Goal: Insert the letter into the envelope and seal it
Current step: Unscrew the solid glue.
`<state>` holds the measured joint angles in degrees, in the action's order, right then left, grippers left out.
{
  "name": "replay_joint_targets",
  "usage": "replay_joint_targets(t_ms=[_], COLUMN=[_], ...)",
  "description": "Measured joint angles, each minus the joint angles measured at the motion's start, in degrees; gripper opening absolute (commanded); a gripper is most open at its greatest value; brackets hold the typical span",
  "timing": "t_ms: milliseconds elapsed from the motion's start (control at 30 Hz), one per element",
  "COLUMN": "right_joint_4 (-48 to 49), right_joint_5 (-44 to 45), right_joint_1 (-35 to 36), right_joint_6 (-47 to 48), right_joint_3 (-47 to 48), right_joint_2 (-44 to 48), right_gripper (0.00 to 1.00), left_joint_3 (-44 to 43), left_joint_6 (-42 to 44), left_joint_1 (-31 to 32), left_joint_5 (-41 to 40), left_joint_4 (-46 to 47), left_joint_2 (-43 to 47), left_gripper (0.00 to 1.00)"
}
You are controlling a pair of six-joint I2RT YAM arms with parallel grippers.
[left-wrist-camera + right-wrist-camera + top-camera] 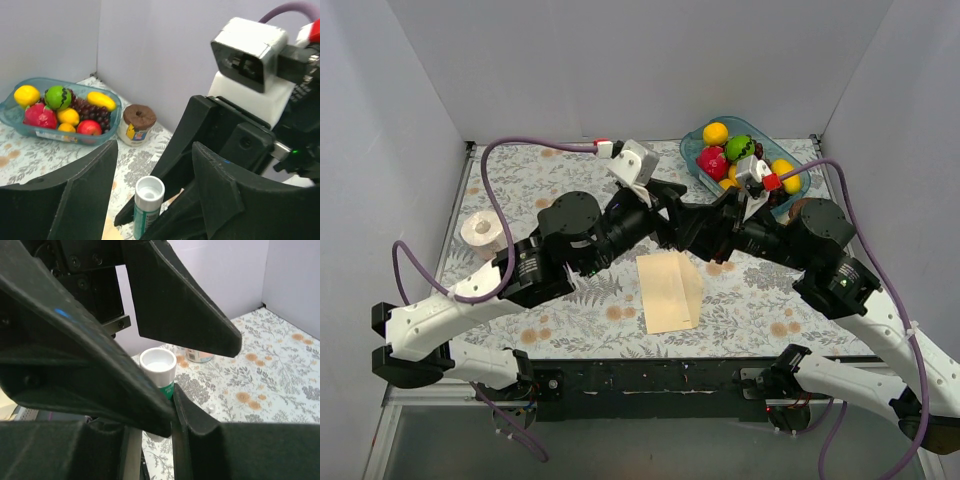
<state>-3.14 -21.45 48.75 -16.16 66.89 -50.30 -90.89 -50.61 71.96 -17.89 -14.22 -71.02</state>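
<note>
The pale envelope (pixel 670 292) lies flat on the flowered cloth in front of both grippers, its flap edge to the right; a sliver of it shows in the left wrist view (pixel 107 231). The letter is hidden. My right gripper (pixel 708 226) (pixel 161 401) is shut on an upright glue stick (pixel 148 202) (pixel 157 369) with a white top and green body. My left gripper (pixel 668 214) (pixel 155 149) stands open, its fingers on either side of the stick's top without touching it. In the top view the two grippers meet just behind the envelope.
A blue tray of toy fruit (pixel 767 137) (pixel 11 117) stands at the back right, with a brown-lidded jar (pixel 137 125) beside it. A roll of tape (pixel 480 231) lies at the left. The small white cap-like piece (pixel 212 410) is the lower end of the glue stick.
</note>
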Motion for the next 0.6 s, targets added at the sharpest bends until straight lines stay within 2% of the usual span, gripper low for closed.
replay_joint_targets(t_ms=[100,133,200,567,600], right_joint_4=[-2.3,-2.7,-3.0,-3.1,-3.1], right_joint_5=[1.4,1.8,2.6,6.1,6.4], right_joint_1=[0.0,0.0,0.0,0.0,0.0], right_joint_6=[0.0,0.0,0.0,0.0,0.0], right_joint_3=[0.0,0.0,0.0,0.0,0.0], right_joint_2=[0.0,0.0,0.1,1.0,1.1], right_gripper=[0.01,0.01,0.01,0.01,0.01], left_joint_3=[0.0,0.0,0.0,0.0,0.0], left_joint_6=[0.0,0.0,0.0,0.3,0.3], left_joint_1=[-0.3,-0.4,-0.2,-0.2,-0.2], left_joint_5=[-1.6,-1.7,-1.7,-2.1,-2.3], left_joint_4=[-1.2,-1.5,-2.1,-2.7,-2.7], left_joint_2=[-1.3,-1.3,-1.2,-1.2,-1.2], left_gripper=[0.49,0.43,0.37,0.35,0.32])
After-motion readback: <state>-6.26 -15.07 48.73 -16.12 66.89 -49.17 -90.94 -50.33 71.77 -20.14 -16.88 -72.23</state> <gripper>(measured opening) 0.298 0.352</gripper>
